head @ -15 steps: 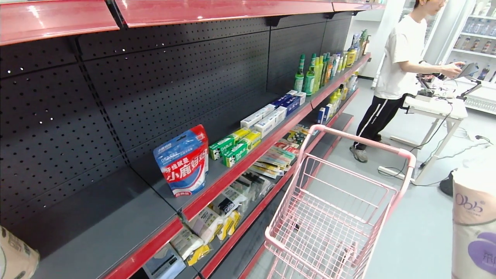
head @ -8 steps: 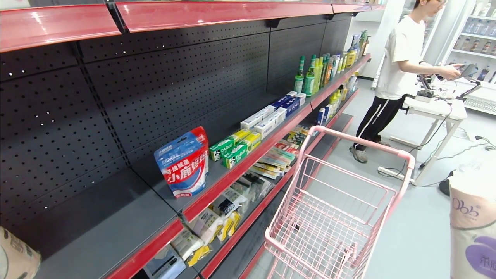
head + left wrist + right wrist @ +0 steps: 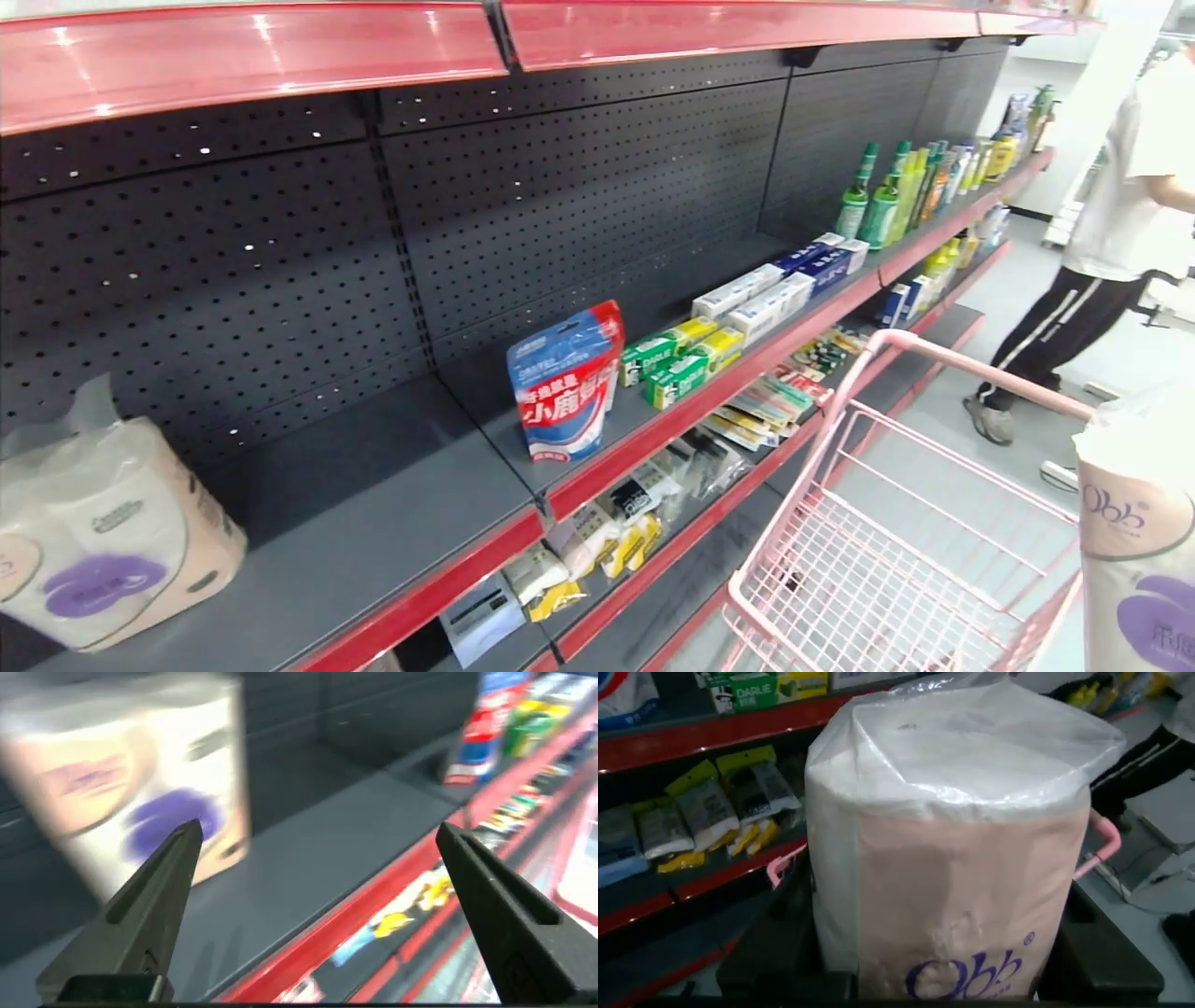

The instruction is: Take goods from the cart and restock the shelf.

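- on the left end of the middle shelf (image 3: pixel 373 523), in the head view, the shelved roll pack (image 3: pixel 103 532) stands upright set back from the red front lip. farther along the same board are a blue-and-red pouch (image 3: pixel 563 383), green toothpaste boxes (image 3: pixel 677 359), white and blue boxes, then green bottles (image 3: pixel 878 191).
- at that view's right edge the held roll pack (image 3: pixel 1134 551) hangs upright beside the rim of the pink cart (image 3: pixel 934 359).
- in the left wrist view, the left gripper (image 3: pixel 318 829) hovers level over the shelf board, jaws spread wide with nothing between them. the shelved roll pack (image 3: pixel 131 793) stands just beyond one finger; whether it touches that finger is unclear.
- in the right wrist view, the right gripper (image 3: pixel 938 985) is clamped on the held roll pack (image 3: pixel 957 840), dark fingers (image 3: pixel 761 966) flanking its lower sides. the pack stands upright in its clear wrap.
- behind the pack, bits of the cart's pink handle (image 3: pixel 1106 840) show on both sides. the lower shelf tier (image 3: pixel 719 803) carries small flat packets.
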